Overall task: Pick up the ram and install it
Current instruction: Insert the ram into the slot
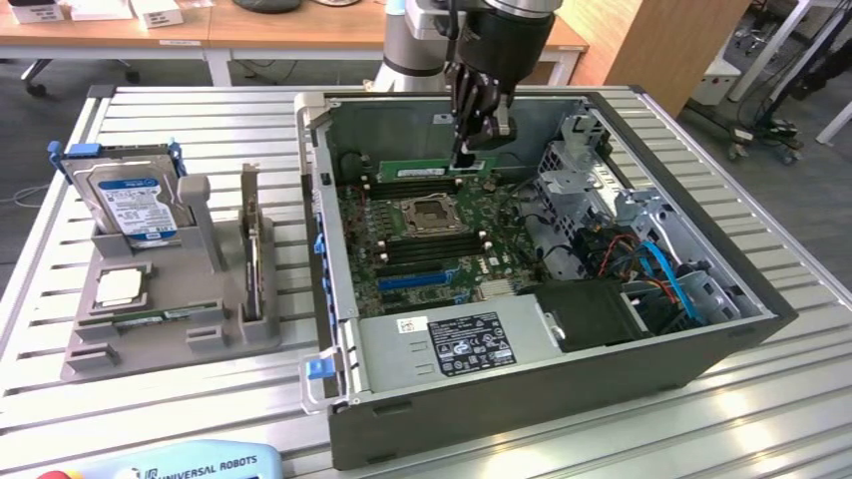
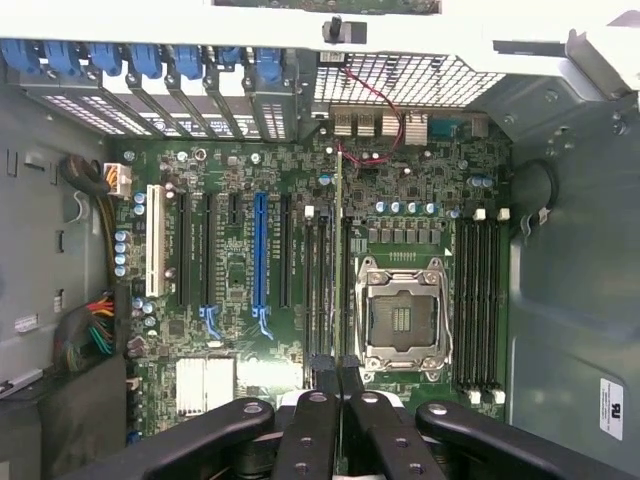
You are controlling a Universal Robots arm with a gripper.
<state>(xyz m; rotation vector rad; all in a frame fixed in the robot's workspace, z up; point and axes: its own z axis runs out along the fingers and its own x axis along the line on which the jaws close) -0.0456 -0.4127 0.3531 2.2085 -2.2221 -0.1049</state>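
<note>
In the exterior view, at nine o'clock from the open computer case [image 1: 533, 394], a grey holder [image 1: 174, 334] on the slatted table [image 1: 200, 120] carries the upright hard drive [image 1: 130, 200]. The square processor chip [image 1: 120, 287] lies flat at six o'clock from the drive, and a card [image 1: 250, 235] stands on edge at three o'clock from it. Inside the case lies the motherboard [image 1: 399, 244] with its empty CPU socket [image 1: 429, 212]. At twelve o'clock from that socket the ram [image 1: 423, 168] shows as a long green stick, broad side toward the camera and held above the board. The gripper [image 1: 477, 150] comes down from above and is clenched on the stick's upper edge toward the exterior view's right. The labelled power supply [image 1: 453, 344] sits at six o'clock from the socket, and blue cables [image 1: 665, 284] at four o'clock. The wrist view looks straight down between the fingers [image 2: 310, 420], where the ram [image 2: 340, 240] shows edge-on as a thin line pinched at the gripper [image 2: 338, 368]. It runs along the black memory slots [image 2: 320, 290] just beside the CPU socket [image 2: 400, 315], and a second slot bank [image 2: 480, 300] flanks the socket's other side. This view also shows a blue expansion slot [image 2: 260, 250]. The stick is not seated in a slot.
</note>
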